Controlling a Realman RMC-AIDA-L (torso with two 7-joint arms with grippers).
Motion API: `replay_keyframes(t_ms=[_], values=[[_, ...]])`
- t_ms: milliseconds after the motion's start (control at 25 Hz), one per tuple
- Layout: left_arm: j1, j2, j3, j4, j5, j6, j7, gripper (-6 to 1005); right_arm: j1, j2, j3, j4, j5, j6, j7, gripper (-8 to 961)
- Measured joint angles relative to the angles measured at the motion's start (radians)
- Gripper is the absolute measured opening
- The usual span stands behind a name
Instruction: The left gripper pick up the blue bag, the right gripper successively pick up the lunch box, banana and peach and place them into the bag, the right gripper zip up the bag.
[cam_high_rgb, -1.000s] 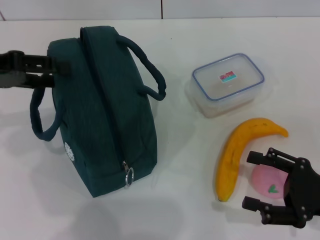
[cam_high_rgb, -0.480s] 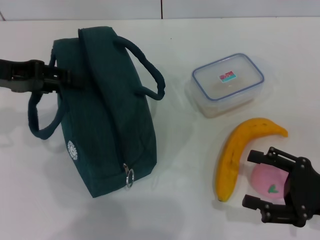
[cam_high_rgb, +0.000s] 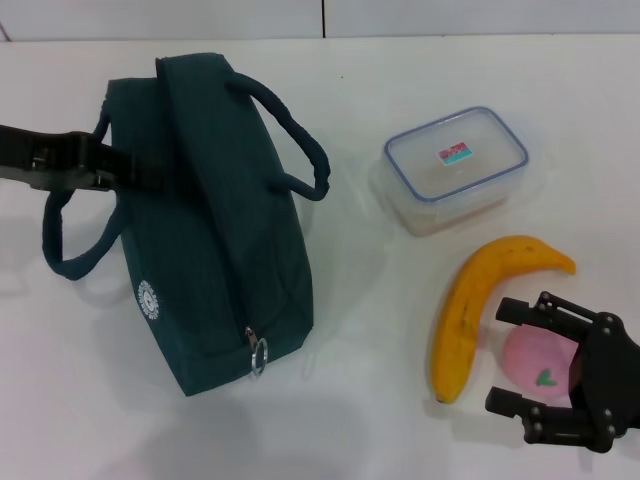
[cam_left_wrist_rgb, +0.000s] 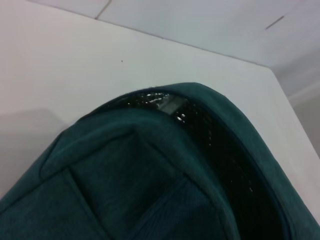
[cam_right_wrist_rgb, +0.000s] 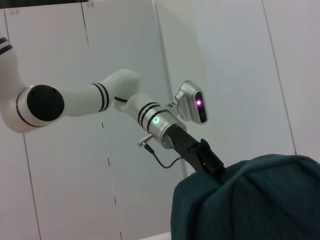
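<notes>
The blue bag (cam_high_rgb: 230, 220) stands upright at the table's left, zip closed, ring pull (cam_high_rgb: 258, 352) at its near end. My left gripper (cam_high_rgb: 130, 172) reaches in from the left and presses against the bag's far-left edge, by the root of one loop handle (cam_high_rgb: 60, 250). The left wrist view is half filled by the blue bag (cam_left_wrist_rgb: 150, 190). The right wrist view shows the left gripper (cam_right_wrist_rgb: 207, 157) on the blue bag (cam_right_wrist_rgb: 250, 200). The lunch box (cam_high_rgb: 457, 167) sits at the right. The banana (cam_high_rgb: 478, 305) lies below it. My right gripper (cam_high_rgb: 497, 358) is open above the peach (cam_high_rgb: 535, 365).
The white table (cam_high_rgb: 360, 420) meets a pale wall at the back. The banana lies right beside the peach. The bag's second handle (cam_high_rgb: 300, 140) arches toward the lunch box.
The left gripper has pushed in against the bag's far-left edge. The bag's top has tipped slightly right and the near handle has swung left. The right gripper has stayed put.
</notes>
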Motion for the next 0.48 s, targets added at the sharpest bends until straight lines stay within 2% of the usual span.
replay_keyframes(t_ms=[200,360,440,480], values=[[-0.005,0.002,0.016,0.001,-0.001,0.003,0.004,164,-0.001,0.000,0.006,0.003,0.009,-0.003,0.004,834],[-0.006,0.004,0.010,0.003,-0.012,0.003,0.000,77,-0.003,0.000,0.008,0.022,0.058,-0.004,0.013,832],[-0.007,0.006,0.008,0.001,-0.034,0.003,0.000,33,-0.005,-0.002,0.008,0.039,0.114,-0.004,0.042,831],[-0.007,0.008,0.008,-0.001,-0.047,0.003,0.000,33,-0.010,-0.002,0.008,0.049,0.198,0.000,0.117,831]])
